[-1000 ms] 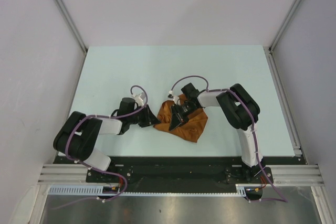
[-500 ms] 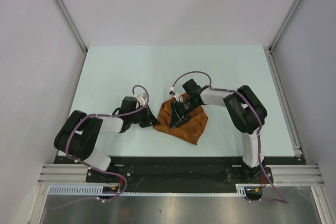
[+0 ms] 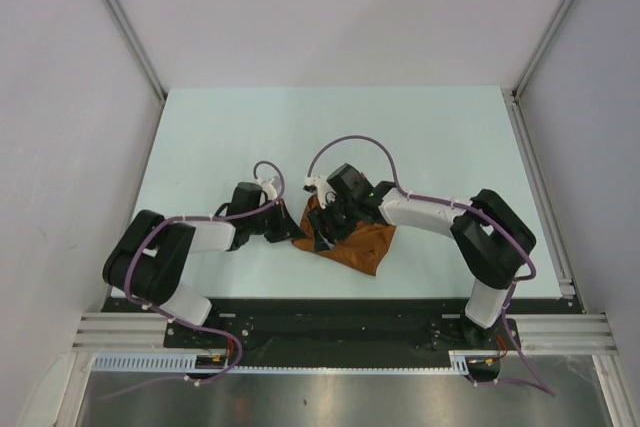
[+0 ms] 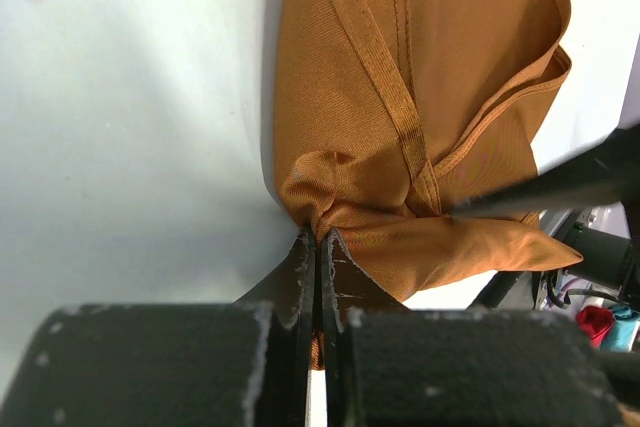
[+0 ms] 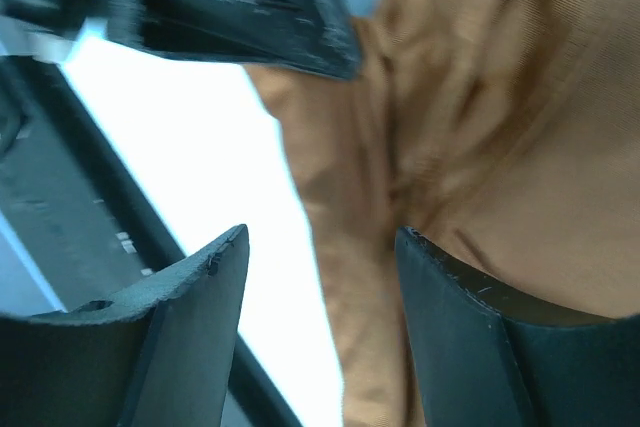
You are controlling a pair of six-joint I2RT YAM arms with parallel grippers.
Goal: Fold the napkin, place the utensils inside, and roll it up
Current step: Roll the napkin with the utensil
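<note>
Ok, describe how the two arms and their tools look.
The left arm and right arm are white links with bulky black joints, each trailing a purple cable. The left tool and right tool are matte black, each two tapered wedges.

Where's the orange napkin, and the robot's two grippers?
napkin (image 3: 367, 245), top view, its lower right fold.
left gripper (image 4: 317, 245), left wrist view, between its closed fingertips.
right gripper (image 5: 320, 265), right wrist view, gap between its fingertips.
</note>
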